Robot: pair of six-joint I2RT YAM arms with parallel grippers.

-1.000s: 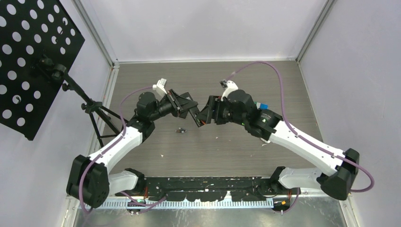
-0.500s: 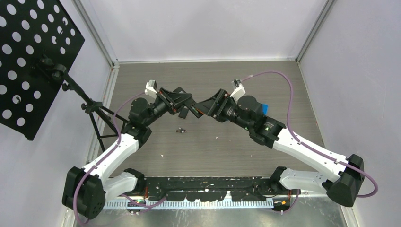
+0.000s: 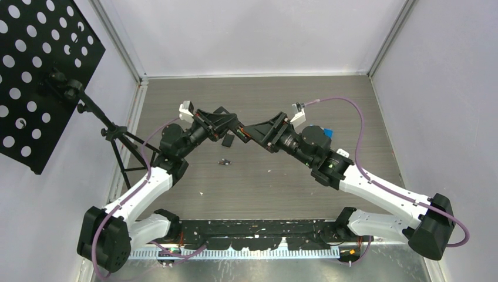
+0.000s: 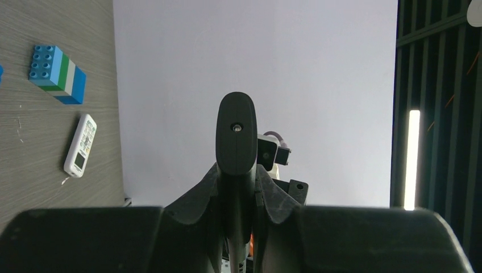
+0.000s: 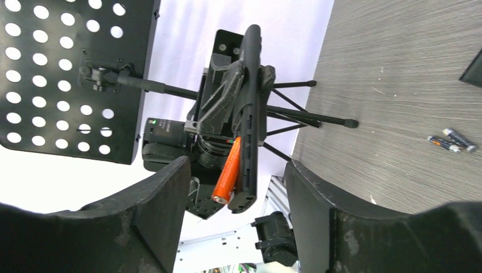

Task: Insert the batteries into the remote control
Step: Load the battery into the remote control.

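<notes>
My left gripper (image 4: 236, 190) is shut on the black remote control (image 4: 236, 131), which it holds edge-on in the air. In the right wrist view the remote control (image 5: 250, 108) has its back open. An orange-red battery (image 5: 227, 169) lies slanted in the compartment, with its lower end sticking out. My right gripper (image 5: 236, 222) is open just in front of the remote, its fingers (image 5: 142, 216) either side of the battery and touching nothing. Two dark batteries (image 5: 452, 140) lie on the table (image 3: 224, 161). Seen from above, the grippers (image 3: 226, 126) (image 3: 253, 133) face each other.
A white remote (image 4: 80, 145) and a blue-green block stack (image 4: 58, 75) lie on the table behind the right arm. A black tripod (image 3: 120, 144) with a perforated panel (image 3: 35, 64) stands at the left wall. A flat black piece (image 5: 474, 68) lies on the table.
Both grippers have moved toward the back of the table and their wrists have turned. The left one still holds the remote, and the right one stays open in front of it.
</notes>
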